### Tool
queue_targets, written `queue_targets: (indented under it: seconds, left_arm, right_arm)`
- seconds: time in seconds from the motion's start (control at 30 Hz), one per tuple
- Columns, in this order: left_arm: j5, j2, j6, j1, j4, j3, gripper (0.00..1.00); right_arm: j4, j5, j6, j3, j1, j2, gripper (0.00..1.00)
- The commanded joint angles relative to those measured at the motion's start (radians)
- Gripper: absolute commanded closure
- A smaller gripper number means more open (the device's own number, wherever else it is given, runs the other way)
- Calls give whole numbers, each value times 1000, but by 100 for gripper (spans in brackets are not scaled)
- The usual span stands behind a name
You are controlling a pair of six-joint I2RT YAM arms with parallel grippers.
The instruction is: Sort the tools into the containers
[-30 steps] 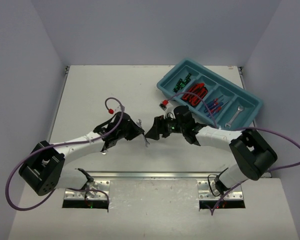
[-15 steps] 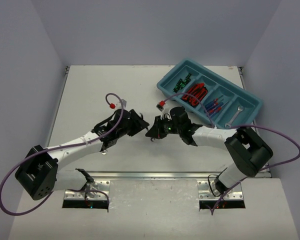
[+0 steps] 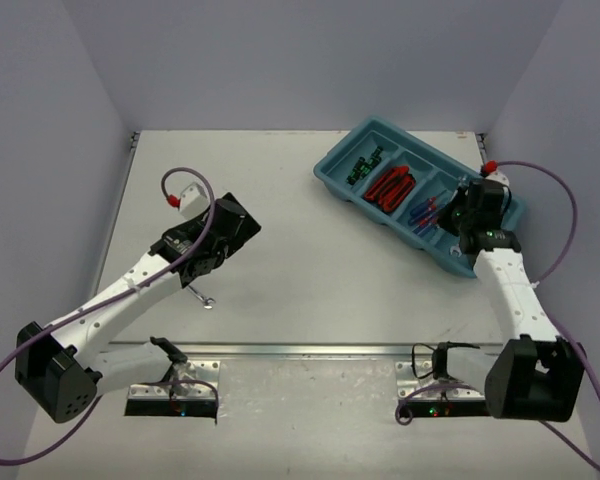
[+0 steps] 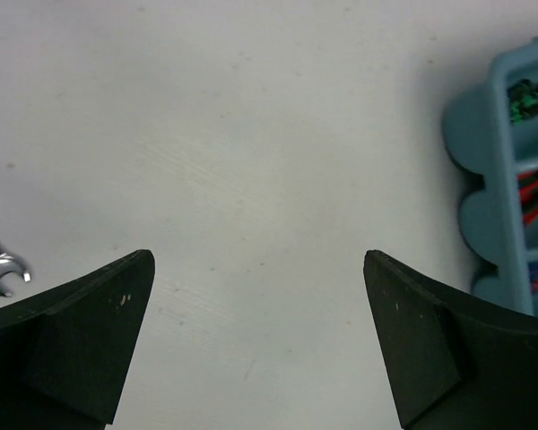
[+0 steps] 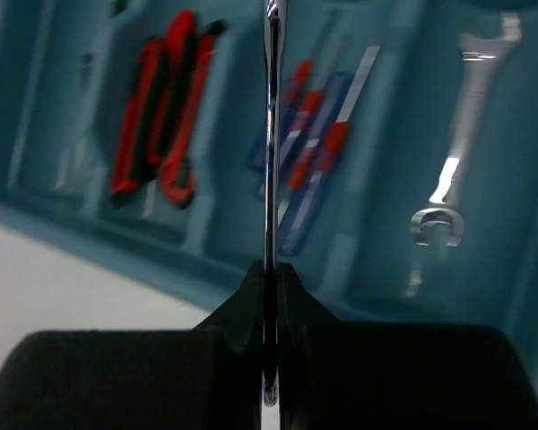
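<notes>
— At the far right corner of the counter (image 3: 300, 270) the tray (image 3: 332, 172) lies slantwise; what sits in each compartment?

— Farthest left, the black-and-green screwdrivers (image 3: 365, 162); next, the red-and-black knives (image 3: 390, 186); third, the blue-and-red screwdrivers (image 3: 426, 211); the last, seen from the right wrist, holds the tray wrench (image 5: 448, 179), lying along its floor.

— And the right hand?

— The right hand (image 3: 467, 218) hangs over the tray's right end, pinched tight on the held wrench (image 5: 271, 134), which shows edge-on as a thin bright line rising from between the fingers; which compartment lies straight beneath it I cannot tell.

— The left hand?

— The left hand (image 3: 225, 228) is spread wide with nothing between its fingers (image 4: 72, 349); it hovers over the left half of the counter, well apart from the tray; the loose wrench (image 3: 203, 297) lies on the counter just beside the left arm, toward the near edge.

— Room to move?

— Open white counter runs between the left hand and the tray; the tray's right end comes close to the counter's right edge, where the wall (image 3: 580, 120) rises; walls also stand along the left and back edges.
</notes>
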Motion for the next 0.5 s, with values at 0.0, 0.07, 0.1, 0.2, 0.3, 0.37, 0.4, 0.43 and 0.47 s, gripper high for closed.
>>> queue_targets:
  seconds: [0.0,0.07,0.1,0.2,0.3,0.37,0.4,0.43,0.47]
  left_arm:
    - [-95,14,-111,25,-213,16,0]
    - [-105,22,-124,39,-248,14,0]
    - [-116,22,-115,41,-248,13,0]
    - [-151,22,-122,55,-266,2,0]
    - [-124,19,-92,99,-229,-22,0]
    - [-81,18,-30,157,-180,-50,0]
    - [-54,20,-1,192,-153,-65,0]
    - [-14,29,11,245,-133,-77,0]
    - [34,44,36,313,-122,-88,0]
  right_arm:
    - [-179,277,-37,103,-153,115,100]
    - [-179,339,-14,143,-207,199,100]
    - [-179,336,-3,153,-225,228,100]
    - [-179,281,3,202,-254,331,97]
    - [-184,226,-1,217,-245,359,47]
    - [-181,227,2,204,-234,337,9]
    - [-178,239,1,195,-227,315,1]
    - [-175,247,-6,188,-213,281,1]
    - [-165,251,-16,178,-190,231,1]
